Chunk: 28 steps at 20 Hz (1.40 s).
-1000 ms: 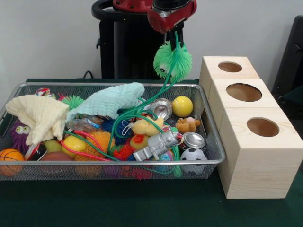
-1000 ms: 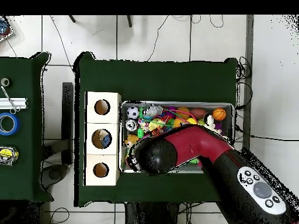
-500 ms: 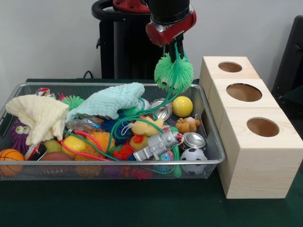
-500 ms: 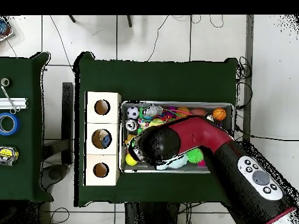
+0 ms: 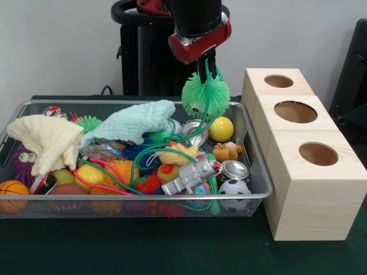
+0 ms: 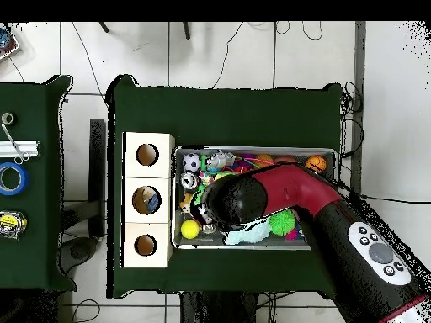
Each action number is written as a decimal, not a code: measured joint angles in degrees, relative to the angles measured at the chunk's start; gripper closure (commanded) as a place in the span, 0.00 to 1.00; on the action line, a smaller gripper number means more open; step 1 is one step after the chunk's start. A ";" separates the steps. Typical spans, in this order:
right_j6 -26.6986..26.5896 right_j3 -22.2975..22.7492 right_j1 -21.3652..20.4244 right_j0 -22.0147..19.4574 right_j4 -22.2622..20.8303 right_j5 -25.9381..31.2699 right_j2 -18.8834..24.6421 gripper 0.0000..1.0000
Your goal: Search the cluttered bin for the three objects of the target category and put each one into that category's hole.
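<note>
The bin (image 5: 114,197) is a silver wire mesh basket full of toys, balls, cans and cloths; it also shows in the overhead view (image 6: 252,150). My gripper (image 5: 209,66) hangs over the bin's far right part, shut on a green fuzzy ball toy (image 5: 205,96) held above the clutter. Long green strands (image 5: 150,148) trail from the toy down into the bin among the other things. Three pale wooden boxes stand right of the bin, each with a round hole (image 5: 278,81) (image 5: 295,112) (image 5: 318,153). In the overhead view my arm (image 6: 252,202) hides the gripper and the toy.
In the bin lie a yellow ball (image 5: 221,128), a soccer ball (image 5: 234,187), a silver robot toy (image 5: 192,175), cans (image 5: 234,169), a pale yellow cloth (image 5: 49,140), a mint cloth (image 5: 135,121) and a basketball (image 5: 11,192). A side table with tape rolls (image 6: 10,178) shows overhead.
My gripper has moved left in the front view and a little lower with the green fuzzy toy, from near the bin's right rim to further over the bin.
</note>
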 measured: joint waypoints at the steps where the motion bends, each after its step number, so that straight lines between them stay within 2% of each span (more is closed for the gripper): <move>1: 0.00 -0.08 0.01 0.03 -0.02 0.00 -0.08 1.00; 3: 0.00 -0.15 0.02 0.17 -0.09 0.00 -0.33 1.00; 4: 0.00 -0.18 0.02 0.25 -0.12 0.00 -0.45 0.00; 21: 0.00 -0.51 -0.05 1.27 0.01 1.25 -0.51 0.00; 28: 0.00 -4.71 2.49 1.25 0.00 5.52 -0.52 0.00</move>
